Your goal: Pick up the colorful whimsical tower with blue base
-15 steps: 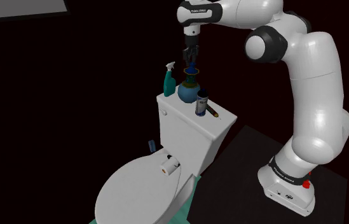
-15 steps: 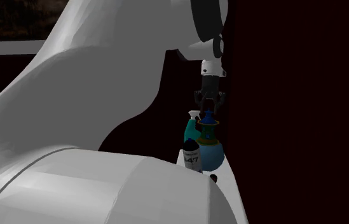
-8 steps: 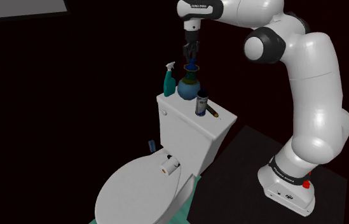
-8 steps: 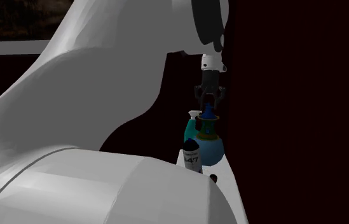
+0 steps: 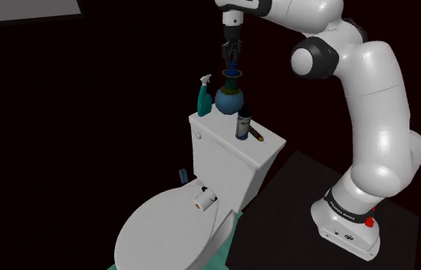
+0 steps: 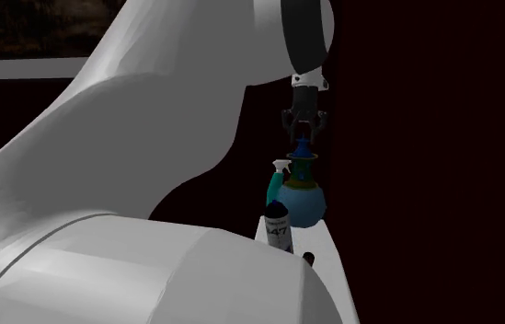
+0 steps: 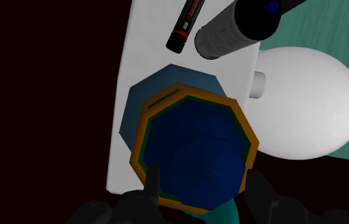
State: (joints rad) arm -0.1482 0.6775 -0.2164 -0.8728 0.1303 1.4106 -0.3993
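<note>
The tower (image 5: 229,98) has a round blue base, an orange and green collar and a dark blue top. My gripper (image 5: 231,60) is shut on its narrow top from above, and the base hangs just above the white toilet tank's lid (image 5: 220,132). In the second exterior view the gripper (image 6: 304,132) clasps the tip of the tower (image 6: 302,199). From the wrist, the tower's blue top (image 7: 195,149) sits between the fingers (image 7: 150,183), with the tank lid (image 7: 135,70) below it.
A teal spray bottle (image 5: 203,95) stands just beside the tower. A dark can (image 5: 243,124) and a dark pen-like stick (image 5: 256,138) are on the lid nearer the stand. Below are the toilet's closed lid (image 5: 166,230) and a paper roll (image 5: 205,201).
The gripper has gone up with the tower in it. The blue base has come off the tank lid. The bottle and the can have stayed put.
</note>
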